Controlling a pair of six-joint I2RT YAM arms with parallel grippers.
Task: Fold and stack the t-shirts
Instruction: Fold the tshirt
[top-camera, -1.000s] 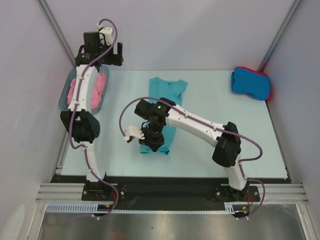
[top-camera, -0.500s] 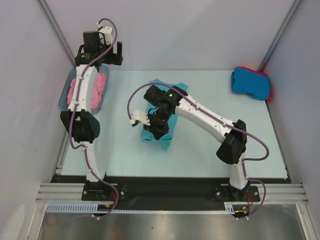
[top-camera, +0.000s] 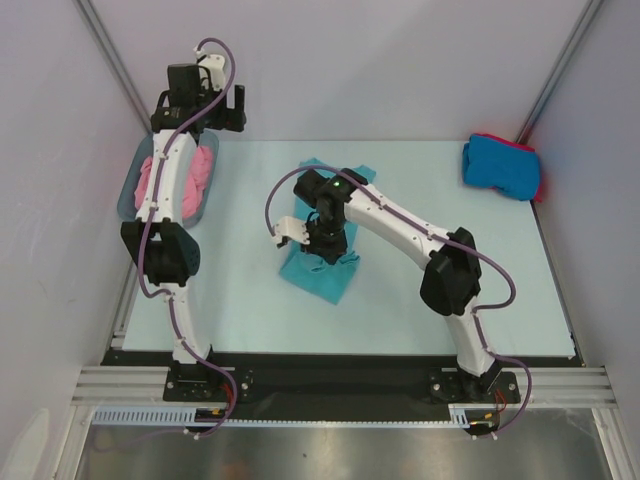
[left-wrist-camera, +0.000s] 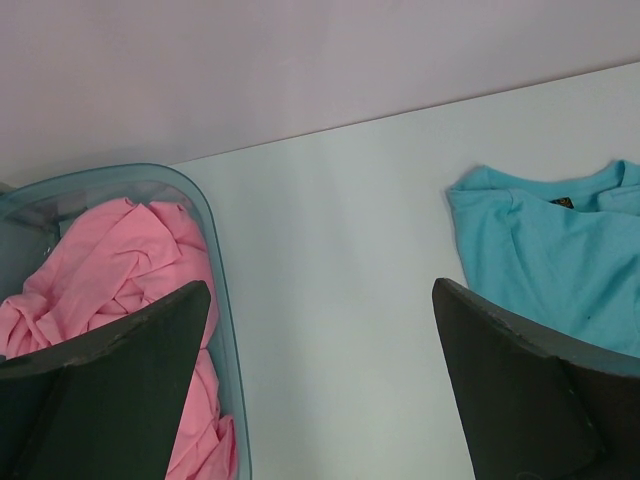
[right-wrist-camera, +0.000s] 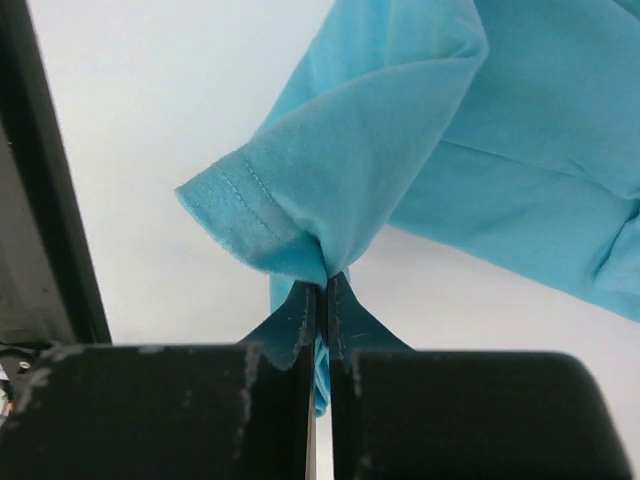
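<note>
The teal t-shirt lies partly folded in the middle of the table. My right gripper is shut on its hem and holds the cloth lifted above the table; the wrist view shows the hem pinched between the fingers. The shirt's collar end shows in the left wrist view. The pink t-shirt lies crumpled in the grey-blue tub, also in the left wrist view. My left gripper is open and empty, raised at the back left. The bright blue t-shirt lies folded on the red one at the back right.
The tub's rim stands at the table's left edge. White walls close the back and both sides. A black rail runs along the near edge by the arm bases.
My right gripper has carried the teal shirt's lower hem away from the near edge toward the collar, lifting and doubling the cloth over. The left arm has not moved.
</note>
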